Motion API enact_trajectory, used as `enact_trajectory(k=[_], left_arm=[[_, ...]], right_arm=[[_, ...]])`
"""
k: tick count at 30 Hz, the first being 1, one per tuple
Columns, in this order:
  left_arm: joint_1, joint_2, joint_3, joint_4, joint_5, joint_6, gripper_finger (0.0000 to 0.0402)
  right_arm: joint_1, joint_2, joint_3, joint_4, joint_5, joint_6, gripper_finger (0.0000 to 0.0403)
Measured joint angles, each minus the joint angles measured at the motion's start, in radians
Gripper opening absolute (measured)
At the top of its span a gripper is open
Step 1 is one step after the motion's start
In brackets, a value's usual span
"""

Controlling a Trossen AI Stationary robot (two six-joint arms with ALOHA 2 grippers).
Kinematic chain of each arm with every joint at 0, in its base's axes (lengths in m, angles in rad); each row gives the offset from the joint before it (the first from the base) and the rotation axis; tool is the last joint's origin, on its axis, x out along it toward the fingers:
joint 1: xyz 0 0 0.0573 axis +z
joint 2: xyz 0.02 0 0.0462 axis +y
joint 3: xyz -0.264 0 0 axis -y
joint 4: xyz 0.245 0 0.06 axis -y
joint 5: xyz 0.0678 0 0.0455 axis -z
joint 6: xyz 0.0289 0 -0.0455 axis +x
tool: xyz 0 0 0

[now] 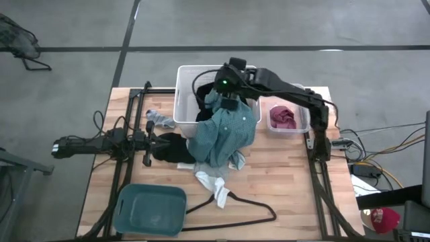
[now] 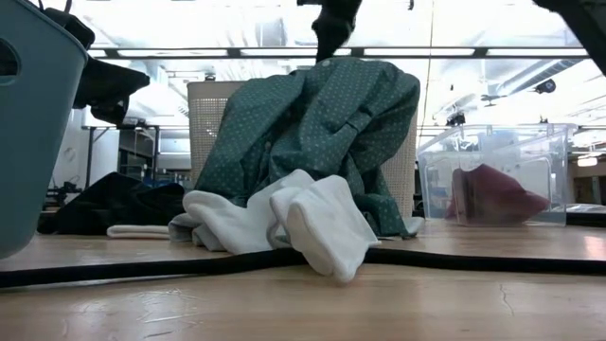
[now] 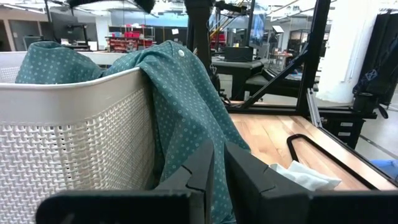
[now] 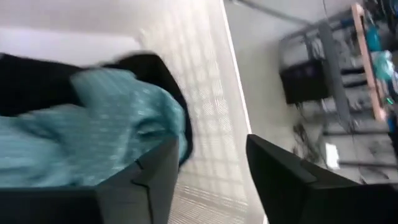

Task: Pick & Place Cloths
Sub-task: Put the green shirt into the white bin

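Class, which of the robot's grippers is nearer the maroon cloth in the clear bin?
Right: the right gripper hangs over the white basket beside the maroon cloth; the left gripper lies farther off.

A white lattice-walled laundry basket (image 1: 183, 101) stands at the far edge of a wooden table (image 1: 289, 181), a clear plastic bin (image 1: 306, 124) just beside it — nearer the front, a teal plastic tub (image 1: 149, 210) and a thin black hanger (image 1: 248, 202) lie on the boards.
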Motion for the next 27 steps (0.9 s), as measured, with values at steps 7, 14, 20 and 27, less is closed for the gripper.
enact_trajectory(k=[7, 14, 20, 27], left_arm=[[0.0, 0.0, 0.0, 0.0, 0.0, 0.0, 0.0044], [0.0, 0.0, 0.0, 0.0, 0.0, 0.0, 0.0044], [0.0, 0.0, 0.0, 0.0, 0.0, 0.0, 0.0044], [0.0, 0.0, 0.0, 0.0, 0.0, 0.0, 0.0044]], right_arm=[[0.167, -0.078, -0.029, 0.003, -0.183, -0.022, 0.0224], [0.374, -0.06, -0.149, 0.012, -0.126, -0.019, 0.0221], [0.474, -0.033, -0.312, 0.075, 0.015, -0.026, 0.0215], [0.496, -0.034, -0.508, 0.249, 0.023, -0.028, 0.0231]])
